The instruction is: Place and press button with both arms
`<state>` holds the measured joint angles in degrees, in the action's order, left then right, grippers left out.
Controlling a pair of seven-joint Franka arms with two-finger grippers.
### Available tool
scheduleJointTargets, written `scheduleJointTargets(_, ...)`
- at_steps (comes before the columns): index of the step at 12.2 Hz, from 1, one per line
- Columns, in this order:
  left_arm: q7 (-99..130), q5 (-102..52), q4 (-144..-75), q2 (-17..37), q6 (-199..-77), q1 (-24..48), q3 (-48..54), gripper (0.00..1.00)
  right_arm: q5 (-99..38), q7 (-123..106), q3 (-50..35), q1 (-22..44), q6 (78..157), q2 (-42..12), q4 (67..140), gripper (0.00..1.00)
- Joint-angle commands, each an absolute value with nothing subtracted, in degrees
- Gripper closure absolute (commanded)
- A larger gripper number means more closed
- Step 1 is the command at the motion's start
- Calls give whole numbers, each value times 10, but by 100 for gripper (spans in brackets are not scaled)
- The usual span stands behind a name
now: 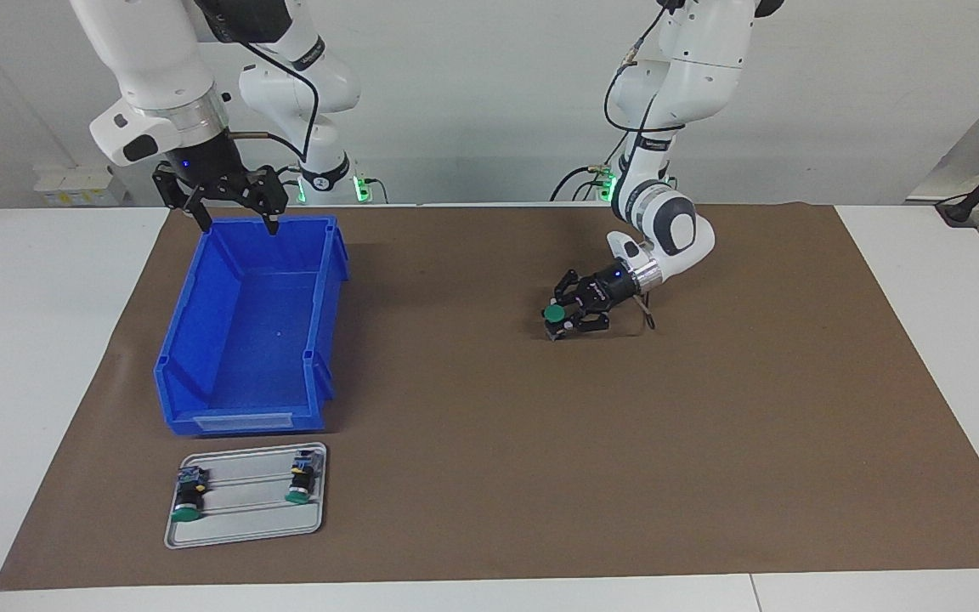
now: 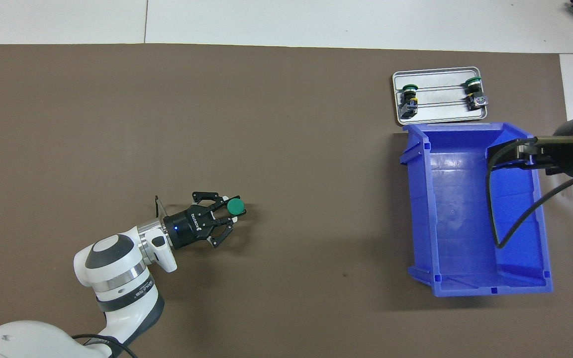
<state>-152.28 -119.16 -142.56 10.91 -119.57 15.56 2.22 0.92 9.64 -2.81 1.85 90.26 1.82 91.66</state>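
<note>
A button with a round green cap [image 1: 554,314] [image 2: 235,205] sits between the fingers of my left gripper [image 1: 561,320] [image 2: 231,213], which is shut on it. The gripper lies low and nearly level over the brown mat, about mid-table, and the button's lower end is down at the mat. My right gripper [image 1: 239,226] [image 2: 504,155] hangs open and empty over the half of the blue bin farther from the robots. Two more green-capped buttons [image 1: 188,497] [image 1: 302,478] [image 2: 409,98] [image 2: 475,92] lie on a small metal tray.
An empty blue bin [image 1: 256,331] [image 2: 460,214] stands toward the right arm's end of the table. The metal tray [image 1: 245,510] [image 2: 440,112] lies just beside it, farther from the robots. The brown mat [image 1: 710,442] covers most of the table.
</note>
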Motion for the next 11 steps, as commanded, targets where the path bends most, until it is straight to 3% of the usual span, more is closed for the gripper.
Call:
scheduleJointTargets(1,-1544,-1198,-1452,100,-1219,167,20,76,7,104,-33,11,899,29,926,0)
scheduleJointTargets(6,-1544,-1197,-1458,99,-1222,167,20,54,7,104,-33,11,899,29,926,0)
scheduleJointTargets(11,-1553,-1196,-1467,98,-1220,167,20,38,7,104,-33,11,899,29,926,0)
